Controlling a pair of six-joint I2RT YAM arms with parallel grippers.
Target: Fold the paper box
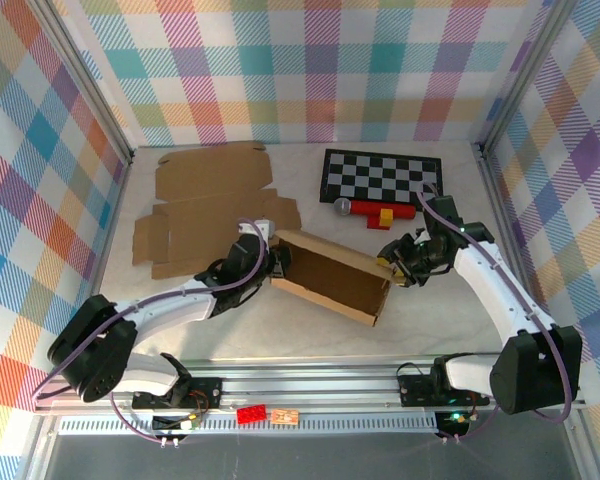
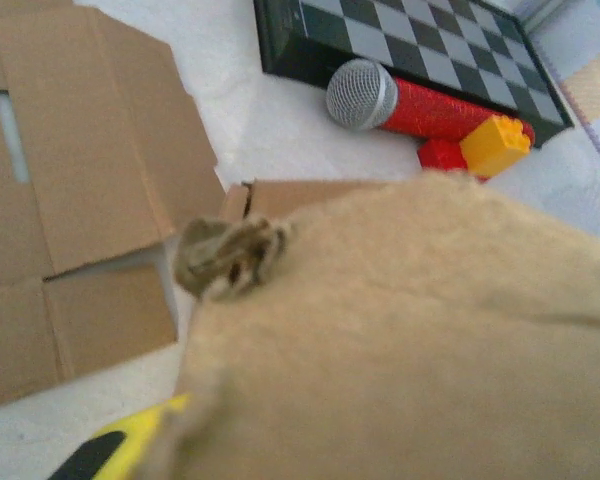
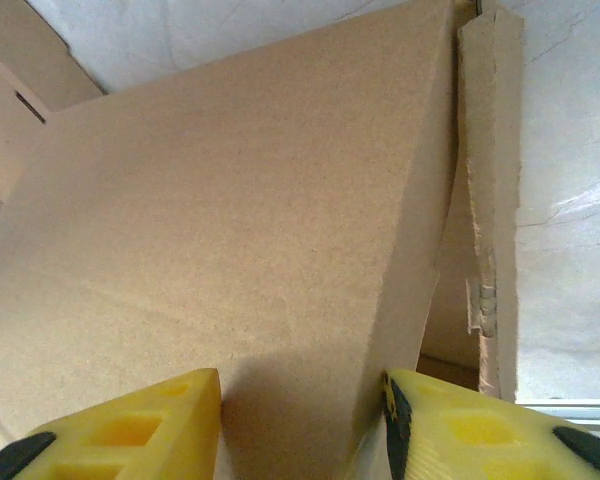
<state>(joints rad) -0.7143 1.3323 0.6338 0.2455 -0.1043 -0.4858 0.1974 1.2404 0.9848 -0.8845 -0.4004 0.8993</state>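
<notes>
The half-folded brown paper box point(image 1: 330, 275) lies open-topped in the middle of the table. My left gripper point(image 1: 270, 262) is at its left end. In the left wrist view blurred cardboard point(image 2: 400, 340) covers the jaws, and a single yellow finger point(image 2: 115, 448) shows at the lower left. My right gripper point(image 1: 395, 262) is at the box's right end. In the right wrist view its yellow fingers point(image 3: 130, 430) straddle a folded wall of the box point(image 3: 240, 230), with the gripper point(image 3: 300, 420) closed onto that cardboard.
A flat unfolded cardboard sheet point(image 1: 210, 205) lies at the back left. Behind the box are a chessboard point(image 1: 380, 177), a red microphone point(image 1: 375, 210) and a yellow and red brick point(image 1: 386, 217). Plaid walls enclose the table.
</notes>
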